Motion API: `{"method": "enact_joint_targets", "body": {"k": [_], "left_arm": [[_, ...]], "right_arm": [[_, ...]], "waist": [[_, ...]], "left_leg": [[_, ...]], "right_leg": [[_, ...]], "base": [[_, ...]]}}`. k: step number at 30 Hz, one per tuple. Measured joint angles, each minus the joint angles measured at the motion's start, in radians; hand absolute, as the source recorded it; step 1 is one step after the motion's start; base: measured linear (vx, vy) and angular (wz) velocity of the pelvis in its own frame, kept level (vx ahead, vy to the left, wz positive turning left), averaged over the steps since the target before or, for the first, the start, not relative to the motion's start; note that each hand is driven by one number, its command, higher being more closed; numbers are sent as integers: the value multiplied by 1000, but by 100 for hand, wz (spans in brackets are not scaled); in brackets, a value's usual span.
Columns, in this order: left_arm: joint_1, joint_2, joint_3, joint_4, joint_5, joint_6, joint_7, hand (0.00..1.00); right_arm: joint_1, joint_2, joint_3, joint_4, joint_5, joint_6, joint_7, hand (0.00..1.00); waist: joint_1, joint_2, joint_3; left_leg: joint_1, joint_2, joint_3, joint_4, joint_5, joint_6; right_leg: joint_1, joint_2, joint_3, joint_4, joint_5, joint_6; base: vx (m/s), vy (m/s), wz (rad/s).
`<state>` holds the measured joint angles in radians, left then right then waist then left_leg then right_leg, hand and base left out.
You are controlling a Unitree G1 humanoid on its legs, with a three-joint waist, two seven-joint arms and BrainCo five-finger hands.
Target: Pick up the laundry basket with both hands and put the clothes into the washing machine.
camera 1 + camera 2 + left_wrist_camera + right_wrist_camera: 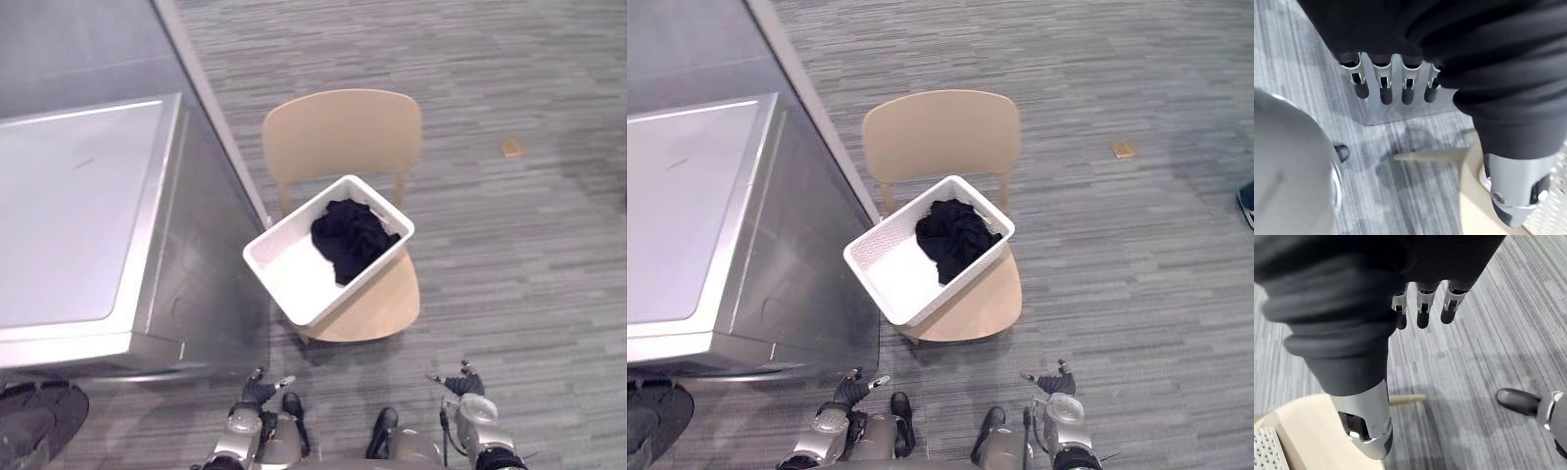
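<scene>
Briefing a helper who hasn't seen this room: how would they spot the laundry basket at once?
Start at the big grey washing machine on the robot's left; a light wooden chair stands close beside it. On its seat sits the laundry basket, set askew: the only white thing there, perforated walls, dark clothes heaped at its far end.

Hand: left hand (pixel 1408 90), dark ribbed cover across the top.
Fingers (pixel 1385 93): straight, in a row, holding nothing.
Thumb (pixel 1515 196): set apart from the row, pointing toward the chair.
Floor (pixel 1400 196): grey striped carpet.
Panel (pixel 1400 111): pale grey, upright on the floor, past the fingertips.
Chair (pixel 1474 205): tan seat edge beside the thumb; leg (pixel 1430 155).
Basket (pixel 1553 215): white perforated wall, on the chair.
</scene>
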<state>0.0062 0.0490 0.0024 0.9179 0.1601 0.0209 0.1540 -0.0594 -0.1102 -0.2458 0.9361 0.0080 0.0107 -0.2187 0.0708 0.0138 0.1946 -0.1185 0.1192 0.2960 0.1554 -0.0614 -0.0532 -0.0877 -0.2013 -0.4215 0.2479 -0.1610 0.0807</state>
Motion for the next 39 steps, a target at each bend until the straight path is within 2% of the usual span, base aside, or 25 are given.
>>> {"method": "enact_joint_targets", "body": {"k": [1,2,3,4,5,6,7,8,9,10,11,12,13,15,17,20,23,26,28,30,32,33,36,39], "left_arm": [[2,6,0,1,0,0,0,0],[6,15,0,6,0,-4,-1,0],[7,14,-1,14,1,-4,0,0],[14,23,-9,18,0,-5,0,0],[20,42,-11,16,1,-6,0,0],[19,51,-12,16,1,-5,0,0],[21,59,-9,16,1,-3,1,0],[21,76,-7,16,1,-2,3,0],[21,81,-7,17,2,-2,3,0],[22,80,-6,17,2,-2,3,0],[24,80,-6,18,2,-2,3,0],[24,92,1,19,8,-4,1,0],[20,85,2,24,8,-3,2,0],[34,63,8,22,9,-7,2,0],[45,64,14,23,9,-7,2,0],[46,64,27,22,10,-9,2,0],[47,66,37,22,10,-9,2,0],[45,72,36,16,10,-13,3,0],[30,77,32,16,10,-26,3,0],[-10,84,24,16,9,-35,5,0],[-34,95,11,16,8,-37,12,0],[-49,101,4,14,8,-43,24,0],[-84,102,3,-1,-3,-50,27,0],[-118,97,3,-24,-26,-55,31,0]], "right_arm": [[-2,-1,0,5,-2,1,0,0],[-4,-5,0,11,-2,2,0,0],[-4,-12,0,12,-8,5,1,0],[0,-14,5,11,-11,15,1,0],[7,-13,25,10,-11,19,2,0],[10,-10,31,10,-11,19,2,0],[7,-6,36,2,-11,19,2,0],[7,-5,44,-32,-12,18,1,0],[9,-11,43,-75,-19,16,-3,0],[9,-15,43,-96,-19,16,-3,0],[11,-23,43,-150,-26,16,-7,0],[18,-29,43,-215,-56,16,-21,0],[17,-40,42,-239,-63,16,-23,0],[2,-88,64,-380,-114,17,-22,0],[-12,-128,90,-500,-172,10,-21,0],[-22,-219,120,-603,-269,-9,-11,0],[-68,-314,184,-600,-329,-21,12,0],[-188,-382,299,-526,-340,-38,35,0],[-315,-435,376,-436,-344,-48,49,0],[-474,-500,449,-294,-346,-48,49,0],[-552,-531,483,-217,-345,-45,49,0],[-603,-540,499,-168,-343,-42,49,0],[-702,-543,533,-96,-341,-26,47,0],[-767,-545,540,-43,-339,-5,42,0]], "waist": [[-2,-4,-2],[-6,-12,-3],[-13,-12,0],[-29,-14,-1],[-36,-22,1],[-41,-20,2],[-47,-25,1],[-56,-35,-1],[-58,-34,0],[-57,-32,1],[-62,-35,-1],[-69,-60,-10],[-76,-52,-7],[-74,-1,-9],[-66,15,-13],[-60,15,-13],[-59,17,-12],[-55,25,5],[-54,42,36],[-32,67,98],[-12,77,126],[2,79,150],[2,82,200],[2,86,203]], "left_leg": [[3,-11,-1,1,-3,4],[13,-35,-9,9,-19,26],[13,-46,-26,16,-54,35],[28,-61,-45,31,-69,42],[47,-69,-73,40,-78,49],[55,-70,-85,41,-79,51],[54,-68,-107,40,-79,53],[49,-65,-136,41,-75,59],[41,-59,-162,43,-74,57],[39,-55,-169,43,-73,54],[25,-57,-195,48,-70,34],[-1,-75,-231,76,-77,14],[-11,-73,-251,91,-81,8],[-20,-34,-270,87,-78,-16],[-25,-12,-273,70,-71,-28],[-34,3,-309,49,-56,-51],[-71,-1,-351,49,-36,-67],[-115,-15,-381,46,-16,-63],[-157,-30,-409,37,11,-61],[-201,-48,-436,15,52,-54],[-234,-59,-447,-8,80,-52],[-252,-68,-451,-35,107,-49],[-293,-75,-446,-86,153,-44],[-361,-82,-422,-118,189,-36]], "right_leg": [[0,-14,-4,13,-7,11],[0,-52,-8,67,-28,31],[-20,-77,0,156,-31,34],[-72,-117,58,319,-15,13],[-124,-118,154,439,12,-8],[-147,-102,203,469,4,-5],[-168,-67,269,477,-29,15],[-184,-28,330,442,-58,18],[-194,18,377,368,-61,16],[-195,35,398,319,-59,18],[-188,61,441,186,-41,28],[-173,56,455,90,48,27],[-168,56,448,95,71,27],[-165,88,409,80,68,12],[-163,115,394,61,75,1],[-157,127,351,47,75,1],[-157,117,301,40,75,0],[-179,104,267,39,77,-7],[-207,91,239,41,83,-21],[-252,74,212,64,87,-27],[-300,57,201,95,87,-27],[-337,42,199,120,86,-28],[-412,4,186,171,81,-28],[-504,-24,179,215,75,-26]], "base": [[7,128,31],[-7,103,32],[-34,171,49],[-25,172,62],[20,165,61],[76,93,55],[88,5,54],[77,-55,67],[64,-67,59],[69,-90,60],[92,-120,83],[97,-150,96],[136,-195,85],[173,-205,25],[156,-174,-3],[102,-108,23],[38,-41,49],[-44,-14,51],[-126,2,50],[-177,9,47],[-208,23,34],[-172,24,30],[-168,17,28],[-120,-11,26]]}}
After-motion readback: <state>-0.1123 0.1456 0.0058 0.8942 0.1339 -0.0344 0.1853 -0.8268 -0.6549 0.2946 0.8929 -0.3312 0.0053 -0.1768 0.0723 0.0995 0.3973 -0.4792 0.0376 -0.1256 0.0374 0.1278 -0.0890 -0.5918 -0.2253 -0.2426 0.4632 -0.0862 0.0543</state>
